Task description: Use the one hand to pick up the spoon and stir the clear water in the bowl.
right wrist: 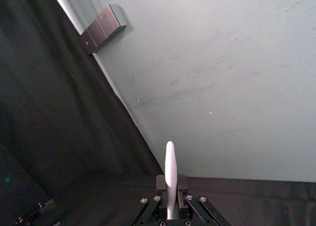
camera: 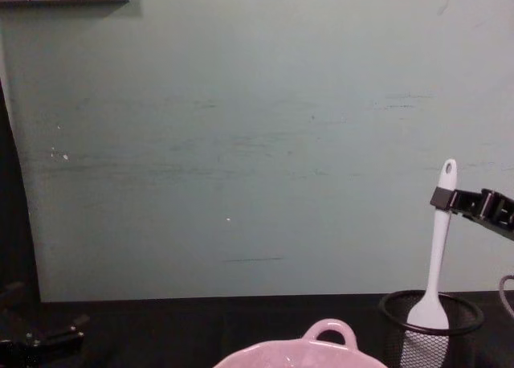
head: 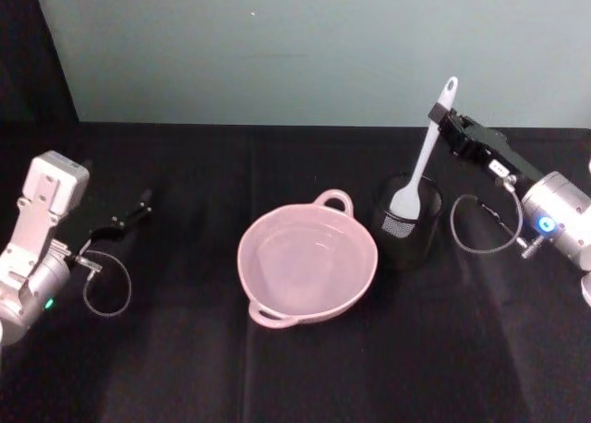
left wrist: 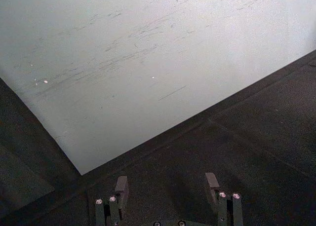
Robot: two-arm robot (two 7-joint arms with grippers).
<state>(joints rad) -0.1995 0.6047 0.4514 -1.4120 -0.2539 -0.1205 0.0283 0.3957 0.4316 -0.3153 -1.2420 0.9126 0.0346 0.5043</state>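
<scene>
My right gripper [head: 434, 115] pinches the white plastic spoon [head: 420, 160] high on its handle, jaws pressed against it just below the oval hole. The spoon stands nearly upright, its flat head at the rim of the black wire-mesh cup [head: 407, 224] toward the tabletop's right side. Just beside the cup, at the middle of the black-covered tabletop [head: 185, 368], sits the pale pink bowl [head: 307, 264], clear water inside. My left gripper [head: 140, 205] is parked near the tabletop's left edge, jaws spread and holding nothing.
</scene>
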